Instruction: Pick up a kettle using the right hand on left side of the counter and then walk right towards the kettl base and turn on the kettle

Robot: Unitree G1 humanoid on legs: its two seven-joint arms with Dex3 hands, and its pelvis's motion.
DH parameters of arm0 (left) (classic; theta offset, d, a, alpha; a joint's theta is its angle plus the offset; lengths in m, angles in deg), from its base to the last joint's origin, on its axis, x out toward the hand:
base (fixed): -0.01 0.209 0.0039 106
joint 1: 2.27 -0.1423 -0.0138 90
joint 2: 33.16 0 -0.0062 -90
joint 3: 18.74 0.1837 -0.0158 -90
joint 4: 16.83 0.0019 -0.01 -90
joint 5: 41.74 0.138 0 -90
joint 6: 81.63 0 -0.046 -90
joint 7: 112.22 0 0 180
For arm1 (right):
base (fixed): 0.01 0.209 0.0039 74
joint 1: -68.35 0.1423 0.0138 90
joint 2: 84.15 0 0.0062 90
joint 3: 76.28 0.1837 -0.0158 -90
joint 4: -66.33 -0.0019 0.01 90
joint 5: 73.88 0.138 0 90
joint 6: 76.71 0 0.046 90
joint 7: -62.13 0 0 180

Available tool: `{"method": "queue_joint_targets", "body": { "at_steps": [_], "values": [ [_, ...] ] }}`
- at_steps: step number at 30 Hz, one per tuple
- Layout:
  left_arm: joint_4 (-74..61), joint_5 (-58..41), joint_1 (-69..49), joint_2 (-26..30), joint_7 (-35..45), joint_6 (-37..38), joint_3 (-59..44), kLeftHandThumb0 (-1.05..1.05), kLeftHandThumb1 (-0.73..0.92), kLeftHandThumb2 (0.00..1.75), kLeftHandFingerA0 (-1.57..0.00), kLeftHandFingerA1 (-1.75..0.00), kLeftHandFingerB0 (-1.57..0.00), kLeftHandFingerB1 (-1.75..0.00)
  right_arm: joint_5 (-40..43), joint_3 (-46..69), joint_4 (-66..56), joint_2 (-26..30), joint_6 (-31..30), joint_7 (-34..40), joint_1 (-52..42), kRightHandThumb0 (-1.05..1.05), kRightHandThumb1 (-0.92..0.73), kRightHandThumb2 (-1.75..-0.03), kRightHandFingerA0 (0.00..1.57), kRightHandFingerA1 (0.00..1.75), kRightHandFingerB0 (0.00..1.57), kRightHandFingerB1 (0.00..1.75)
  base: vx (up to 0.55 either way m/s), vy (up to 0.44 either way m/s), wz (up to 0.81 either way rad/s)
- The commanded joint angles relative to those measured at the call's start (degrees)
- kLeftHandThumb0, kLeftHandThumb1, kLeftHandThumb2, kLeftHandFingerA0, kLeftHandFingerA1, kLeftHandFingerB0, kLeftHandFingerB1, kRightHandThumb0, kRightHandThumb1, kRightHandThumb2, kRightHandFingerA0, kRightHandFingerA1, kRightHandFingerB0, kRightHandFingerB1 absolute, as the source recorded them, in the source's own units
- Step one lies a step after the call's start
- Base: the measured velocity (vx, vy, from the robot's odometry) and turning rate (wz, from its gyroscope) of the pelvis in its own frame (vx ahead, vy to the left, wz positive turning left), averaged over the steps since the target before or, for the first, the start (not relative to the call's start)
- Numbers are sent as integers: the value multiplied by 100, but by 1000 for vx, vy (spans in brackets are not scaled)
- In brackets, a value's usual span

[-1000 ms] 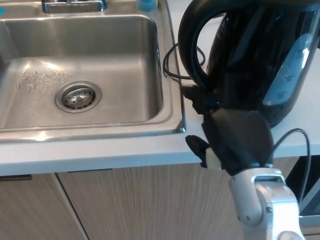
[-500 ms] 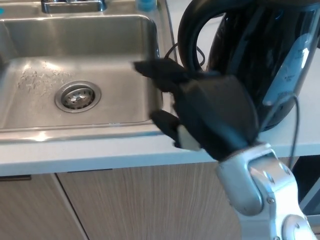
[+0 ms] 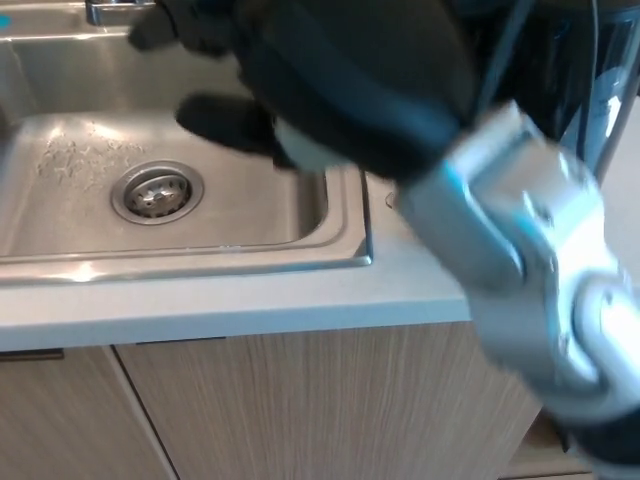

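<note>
My right hand point(image 3: 340, 80) is raised close to the camera and blurred, filling the upper middle of the head view. It is open and holds nothing, with one finger point(image 3: 165, 25) and another point(image 3: 225, 122) reaching left over the sink. The silver forearm point(image 3: 530, 260) runs down to the lower right. The black kettle point(image 3: 565, 70) stands on the counter at the upper right, mostly hidden behind the hand and arm, and its base is not visible. My left hand does not show.
A steel sink point(image 3: 60, 210) with a round drain point(image 3: 155, 192) fills the left side, with a faucet base point(image 3: 115, 10) at the top. The pale counter edge point(image 3: 250, 300) runs across the front, above a wood cabinet front point(image 3: 280, 410).
My right hand has left the kettle's foot, risen and swung left toward the camera, opening out over the sink. The kettle has stayed where it was.
</note>
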Motion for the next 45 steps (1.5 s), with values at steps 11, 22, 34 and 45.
{"method": "queue_joint_targets", "body": {
  "at_steps": [11,22,34,45],
  "values": [
    [-243,-31,-138,42,-33,314,-11,-10,48,115,-112,-109,-101,-99,-116,-972,3542,1547,1519,-1948,3005,-101,-92,-85,36,60,51,49,0,0,0],
    [-364,-80,-178,71,33,215,6,-10,49,114,-112,-110,-101,-99,-97,-1326,4828,1490,2176,-1233,3106,-95,-92,-79,44,62,65,56,0,0,0],
    [-324,-230,-144,115,234,193,-16,-10,49,115,-113,-109,-101,-99,43,-1200,4730,1426,2270,-983,2413,-82,-92,-74,58,66,75,58,0,0,0],
    [-310,-163,-160,90,130,176,-25,-9,48,116,-113,-109,-102,-98,-15,-1028,4033,1775,2870,-423,1923,-75,-92,-69,76,79,84,73,0,0,0]
  ]
}}
